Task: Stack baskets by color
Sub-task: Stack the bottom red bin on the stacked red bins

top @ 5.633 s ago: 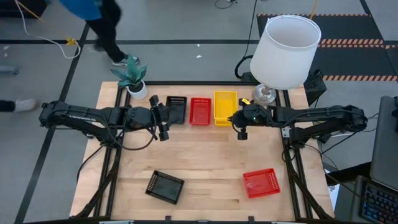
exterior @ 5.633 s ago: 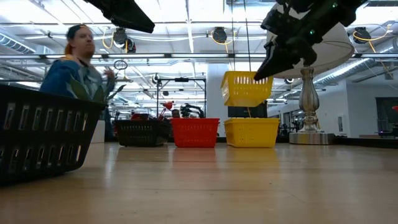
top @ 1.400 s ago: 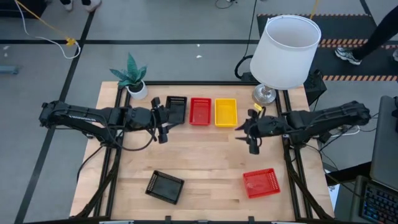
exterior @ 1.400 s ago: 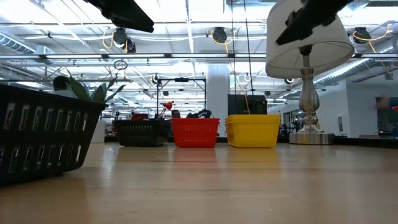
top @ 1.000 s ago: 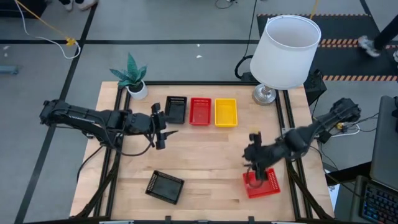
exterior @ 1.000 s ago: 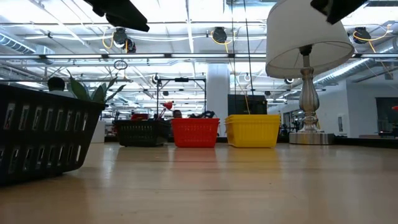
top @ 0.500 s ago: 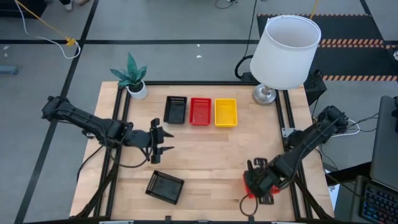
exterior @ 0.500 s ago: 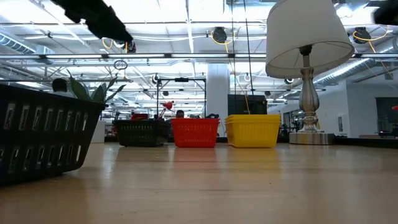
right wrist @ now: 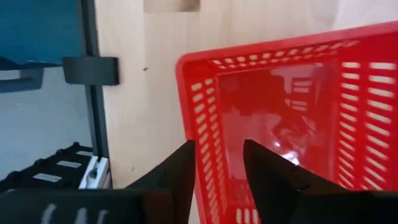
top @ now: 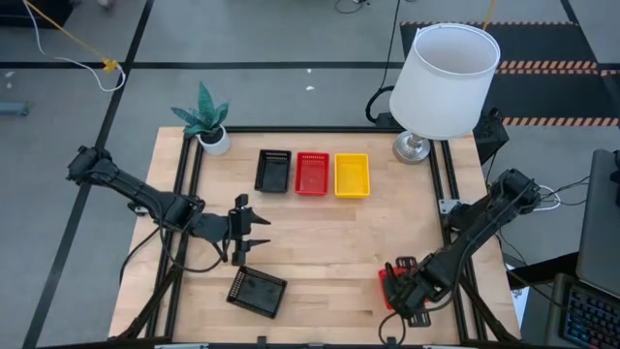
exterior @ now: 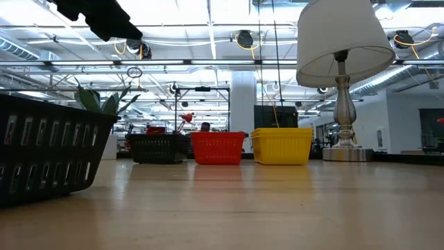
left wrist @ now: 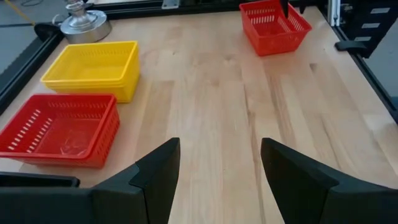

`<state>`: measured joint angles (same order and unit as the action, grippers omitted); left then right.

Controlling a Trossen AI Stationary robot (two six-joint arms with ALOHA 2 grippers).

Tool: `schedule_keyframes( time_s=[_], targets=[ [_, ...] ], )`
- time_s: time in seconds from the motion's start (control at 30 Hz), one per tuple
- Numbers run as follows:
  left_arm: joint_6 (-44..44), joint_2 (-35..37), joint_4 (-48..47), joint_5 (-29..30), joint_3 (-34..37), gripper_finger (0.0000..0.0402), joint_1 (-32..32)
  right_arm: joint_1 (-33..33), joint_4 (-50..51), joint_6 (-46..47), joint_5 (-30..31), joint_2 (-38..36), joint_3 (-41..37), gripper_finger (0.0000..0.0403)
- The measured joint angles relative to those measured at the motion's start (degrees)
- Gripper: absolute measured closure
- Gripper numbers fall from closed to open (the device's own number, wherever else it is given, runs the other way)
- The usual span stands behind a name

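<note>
One black basket, one red basket and a stack of two yellow baskets stand in a row at the far side. A loose black basket (top: pixel 257 291) lies near the front edge, left of centre. My left gripper (top: pixel 258 231) hovers open just beyond it. A loose red basket (right wrist: pixel 292 130) lies at the front right, mostly hidden under my right arm in the high view. My right gripper (right wrist: pixel 217 174) points down at the side of it toward the table's near edge, and its fingers straddle that side wall. My right gripper comes from above with one finger (right wrist: pixel 177 171) outside the red basket's near side wall and the other finger (right wrist: pixel 267 171) inside. I cannot tell whether either finger touches the wall. The basket rests flat on the table.
A white lamp (top: pixel 446 78) stands at the far right corner and a small potted plant (top: pixel 205 118) at the far left. Bare wood lies between the far row and the two loose baskets. The table's black frame rail (right wrist: pixel 90 68) runs close by the red basket.
My right gripper has gone toward the table's near edge and down, tipping steeply downward, until its fingers stand over the loose red basket's near side. My left gripper has gone toward the near edge and sunk toward the loose black basket. The yellow basket that my right gripper held up now sits on the other yellow one.
</note>
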<state>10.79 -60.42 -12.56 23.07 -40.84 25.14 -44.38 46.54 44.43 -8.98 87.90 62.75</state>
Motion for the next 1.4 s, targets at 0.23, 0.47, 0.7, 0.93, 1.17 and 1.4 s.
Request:
schedule_keyframes(
  time_s=[0.23,0.47,0.7,0.93,1.17,1.4],
  targets=[
    [-0.03,0.0,0.05,0.04,0.0,0.0174,0.07,-0.33,-6.12,-0.04,-0.23,-0.06,-3.32,0.0294],
    [-0.03,0.0,0.03,0.04,0.0,0.0174,0.07,-0.74,-11.44,0.04,-1.77,-0.04,-5.78,0.0334],
    [-0.04,0.0,0.53,0.05,0.0,0.0174,0.0,-0.74,-11.72,1.13,-1.58,-0.44,-4.21,0.035],
    [-0.04,0.0,0.55,0.11,0.0,0.0174,0.0,-0.72,-10.18,2.49,2.67,-0.48,-1.47,0.031],
    [0.31,0.0,0.51,0.46,0.0,0.0174,0.01,-1.87,-10.8,6.92,-1.72,-0.48,-1.46,0.0278],
    [0.24,0.0,0.49,0.5,0.0,0.0174,0.02,-4.14,-8.74,5.47,-0.03,-0.48,-1.44,0.026]
  ],
)
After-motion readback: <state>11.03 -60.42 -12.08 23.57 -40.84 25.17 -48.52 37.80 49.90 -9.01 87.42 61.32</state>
